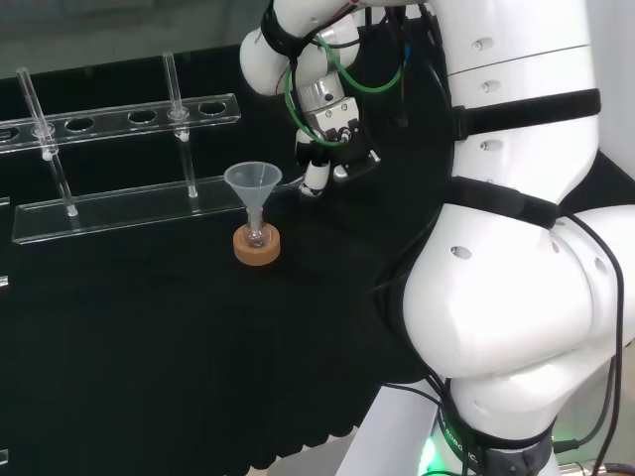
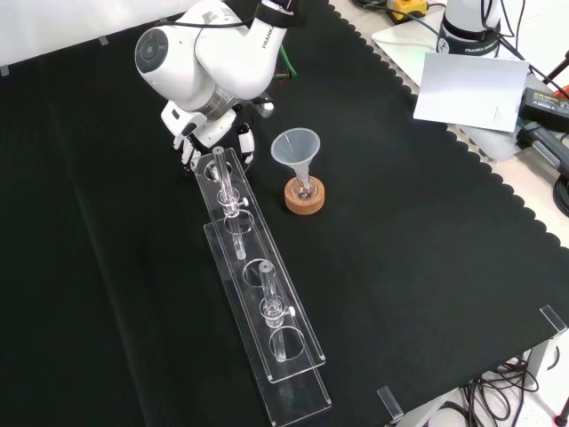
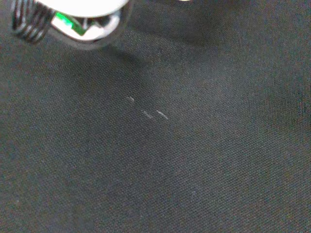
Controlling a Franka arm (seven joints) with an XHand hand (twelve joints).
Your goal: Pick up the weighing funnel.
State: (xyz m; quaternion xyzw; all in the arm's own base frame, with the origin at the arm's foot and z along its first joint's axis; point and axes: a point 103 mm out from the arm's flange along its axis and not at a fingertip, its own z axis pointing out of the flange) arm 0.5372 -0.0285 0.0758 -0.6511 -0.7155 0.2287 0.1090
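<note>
The hand [image 1: 319,164] hangs low over the black cloth, to the right of the funnel [image 1: 253,183] in the head view. In the front view the hand [image 2: 203,135] sits under the arm's big white link, just beyond the far end of the clear rack [image 2: 258,294]. Its fingers [image 2: 188,148] point down at the cloth, spread and fairly straight, with nothing seen between them. The wrist view looks down on bare cloth with a few thin bright glints [image 3: 146,114]; I cannot tell what they belong to. A blurred white part of the hand [image 3: 73,12] shows there too.
The funnel [image 2: 295,147] stands mouth up in a small flask on a cork ring [image 2: 304,197]. The long clear rack [image 1: 119,203] holds thin tubes [image 2: 222,173]. White paper [image 2: 467,89] and cables lie beyond the cloth's scalloped edge.
</note>
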